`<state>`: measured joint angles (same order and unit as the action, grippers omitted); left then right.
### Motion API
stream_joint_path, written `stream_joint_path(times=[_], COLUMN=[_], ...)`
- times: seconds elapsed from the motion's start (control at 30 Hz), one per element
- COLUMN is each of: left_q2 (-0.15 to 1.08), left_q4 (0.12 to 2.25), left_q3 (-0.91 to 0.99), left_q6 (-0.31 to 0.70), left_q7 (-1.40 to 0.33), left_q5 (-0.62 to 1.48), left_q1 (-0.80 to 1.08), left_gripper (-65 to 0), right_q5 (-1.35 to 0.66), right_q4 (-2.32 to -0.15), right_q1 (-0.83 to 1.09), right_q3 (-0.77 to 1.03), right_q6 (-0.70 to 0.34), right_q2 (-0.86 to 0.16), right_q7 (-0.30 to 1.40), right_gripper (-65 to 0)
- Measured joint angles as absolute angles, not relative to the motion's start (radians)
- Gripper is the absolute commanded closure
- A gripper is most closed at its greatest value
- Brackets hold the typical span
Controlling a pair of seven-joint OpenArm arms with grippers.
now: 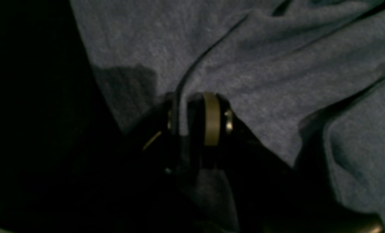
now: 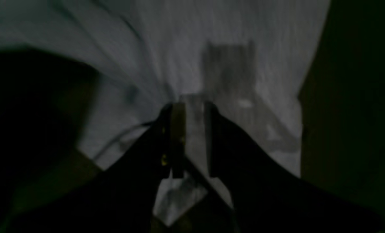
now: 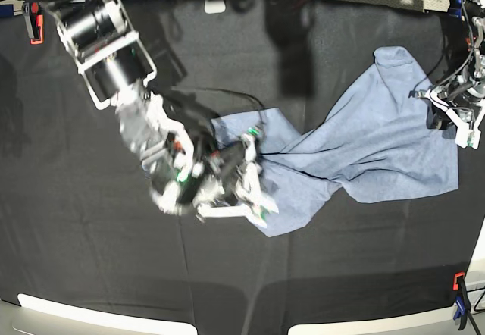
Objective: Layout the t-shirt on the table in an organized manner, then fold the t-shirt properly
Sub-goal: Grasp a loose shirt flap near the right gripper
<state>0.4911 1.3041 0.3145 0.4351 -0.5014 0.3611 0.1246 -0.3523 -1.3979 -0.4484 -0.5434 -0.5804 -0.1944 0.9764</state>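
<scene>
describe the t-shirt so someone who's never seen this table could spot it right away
Start with the wide black cloth table. Right of its middle lies the t-shirt, a crumpled light blue-grey heathered garment spread between the left gripper and the right gripper. It is the only pale fabric on the dark surface.

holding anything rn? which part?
Only the left holds the t-shirt: left tool pinches a fold by its edge, right tool is empty above the cloth near the other end; that view is blurred.
</scene>
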Motion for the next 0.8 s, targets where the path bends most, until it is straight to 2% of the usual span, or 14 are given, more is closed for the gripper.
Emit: stream_joint_path(times=[0.1, 0.37, 0.57, 0.8], left_q2=[0.491, 0.491, 0.491, 0.491], left_q4=[1.304, 1.304, 1.304, 1.304], left_q3=[0.315, 0.315, 0.315, 0.315], left_q6=[0.435, 0.435, 0.435, 0.435], left_q7=[-0.501, -0.501, -0.501, -0.501], left_q5=[0.360, 0.360, 0.360, 0.360], left_q1=[0.125, 0.125, 0.125, 0.125], left_gripper=[-10.4, -10.4, -10.4, -10.4], right_q5=[-0.348, -0.302, -0.232, -0.080], right_q4=[-1.401, -1.401, -1.400, -1.400], right_q1=[-0.463, -0.426, -0.415, -0.413], right_q3=[-0.542, -0.542, -0.554, -0.667], right_q6=[-0.588, -0.688, -0.693, -0.693], right_q2=[-0.185, -0.186, -0.189, -0.189], right_q7=[1.042, 1.029, 0.984, 0.923], right_gripper=[-21.0, -21.1, -21.0, -21.0])
